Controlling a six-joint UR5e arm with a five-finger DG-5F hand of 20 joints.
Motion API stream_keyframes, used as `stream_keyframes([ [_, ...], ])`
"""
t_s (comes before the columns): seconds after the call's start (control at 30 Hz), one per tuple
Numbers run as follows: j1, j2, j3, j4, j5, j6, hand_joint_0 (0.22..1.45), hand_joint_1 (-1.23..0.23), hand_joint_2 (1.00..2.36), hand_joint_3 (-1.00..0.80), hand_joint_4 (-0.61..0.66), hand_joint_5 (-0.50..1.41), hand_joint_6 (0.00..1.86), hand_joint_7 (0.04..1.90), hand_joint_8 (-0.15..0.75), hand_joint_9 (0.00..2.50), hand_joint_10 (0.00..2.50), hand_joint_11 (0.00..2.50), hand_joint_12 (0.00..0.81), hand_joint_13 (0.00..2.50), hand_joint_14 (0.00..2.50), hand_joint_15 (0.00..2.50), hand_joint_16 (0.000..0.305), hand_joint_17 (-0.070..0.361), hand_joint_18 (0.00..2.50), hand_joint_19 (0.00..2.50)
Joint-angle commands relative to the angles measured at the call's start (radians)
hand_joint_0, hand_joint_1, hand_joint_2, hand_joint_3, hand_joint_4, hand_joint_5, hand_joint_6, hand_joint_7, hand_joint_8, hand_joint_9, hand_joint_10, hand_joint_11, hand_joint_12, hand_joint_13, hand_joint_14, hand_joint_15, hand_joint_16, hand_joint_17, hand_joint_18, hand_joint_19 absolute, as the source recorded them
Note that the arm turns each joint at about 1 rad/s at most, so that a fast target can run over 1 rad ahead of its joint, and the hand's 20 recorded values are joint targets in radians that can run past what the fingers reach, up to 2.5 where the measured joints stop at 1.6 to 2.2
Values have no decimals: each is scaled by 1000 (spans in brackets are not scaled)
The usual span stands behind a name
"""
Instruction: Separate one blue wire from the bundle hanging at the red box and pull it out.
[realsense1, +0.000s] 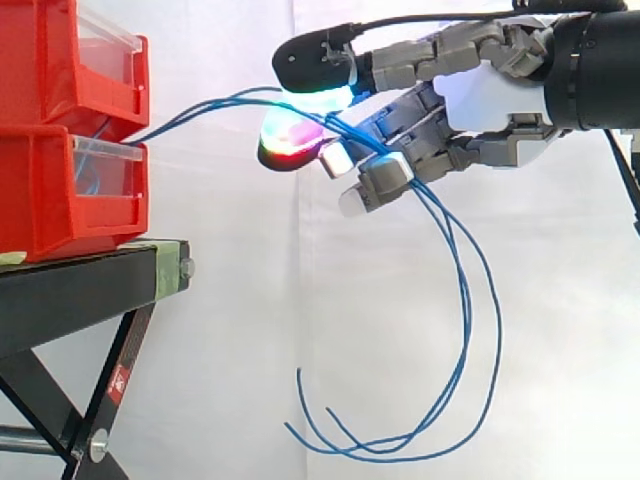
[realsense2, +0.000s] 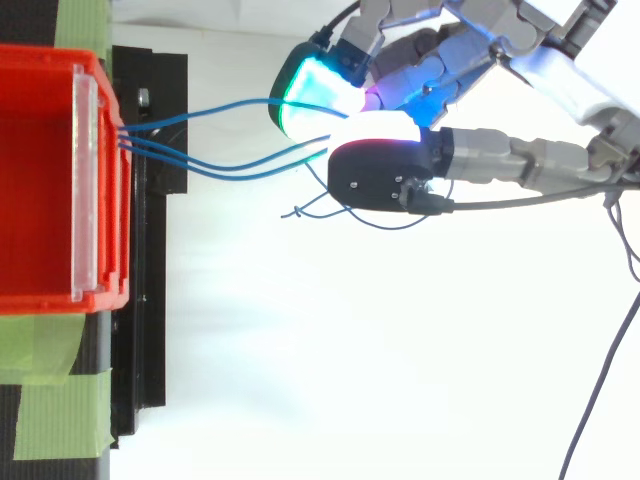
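Blue wires (realsense1: 190, 113) run from the red box (realsense2: 98, 180) at 9 o'clock toward 3 o'clock into the hand (realsense1: 490, 95), whose curled glowing fingertips (realsense1: 290, 135) pinch them, while their loose ends hang down toward 6 o'clock.

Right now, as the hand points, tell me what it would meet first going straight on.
Holding the blue wires, the hand points at the stacked red bins. Apart from those wires the gap looks free, so its fingers would probably first meet the bins' front, near where the two bins join.
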Motion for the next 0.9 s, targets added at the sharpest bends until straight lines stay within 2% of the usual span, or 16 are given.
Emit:
stream_keyframes([
  [0.0,0,0,0,0,3,39,618,-725,1017,-149,143,-180,883,810,369,1113,19,1038,400,1336,10,1385,54,121,717,363],
  [0.17,0,0,0,-3,-2,111,617,-770,1017,-138,153,-185,887,812,364,1075,20,1035,400,1304,10,1391,55,123,703,362],
  [0.23,2,0,-2,-15,-2,172,622,-791,1016,-142,159,-187,889,815,362,1066,19,1038,402,1299,11,1395,54,122,696,362],
  [0.33,3,0,0,-37,-2,192,625,-812,1017,-137,158,-191,892,812,360,1058,19,1035,394,1285,11,1409,54,121,694,364],
  [0.87,3,0,-2,-51,-2,203,649,-834,1018,-134,154,-201,894,812,344,1009,19,1051,379,1251,12,1447,53,118,675,366],
])
